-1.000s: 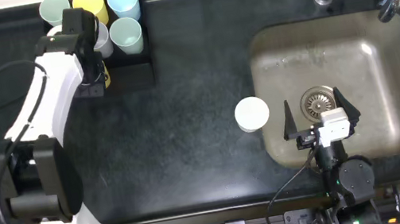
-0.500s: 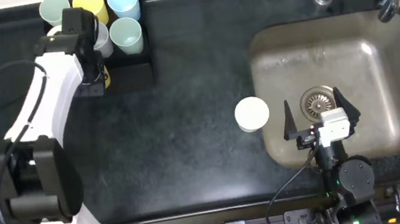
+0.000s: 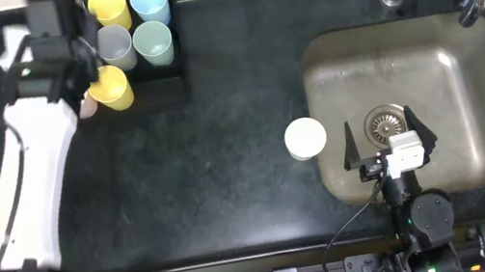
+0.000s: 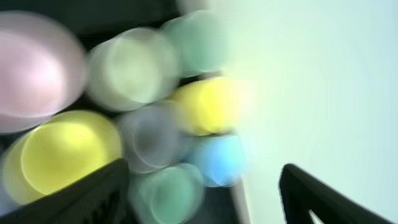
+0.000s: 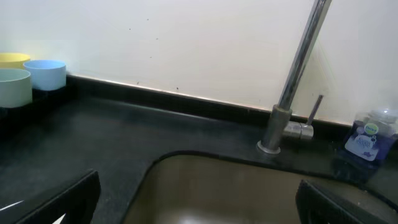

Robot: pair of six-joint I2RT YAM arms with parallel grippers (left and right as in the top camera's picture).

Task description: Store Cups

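Top: left arm (image 3: 32, 160) over rack (image 3: 162, 90) of stored cups (image 3: 152, 41), back-left; white cup (image 3: 304, 138) on counter (image 3: 230, 177) beside sink (image 3: 448, 74); right gripper (image 3: 386, 138) wide over sink. L wrist: left gripper (image 4: 205, 180) wide, empty; best to clear rims before fetching white cup. R wrist: same, wide & empty.

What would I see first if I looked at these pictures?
Probably the bunch of coloured cups in the black rack at the counter's far left corner, with the white left arm stretched up beside them. Next, one white cup sits alone on the counter, right by the left rim of the sink.
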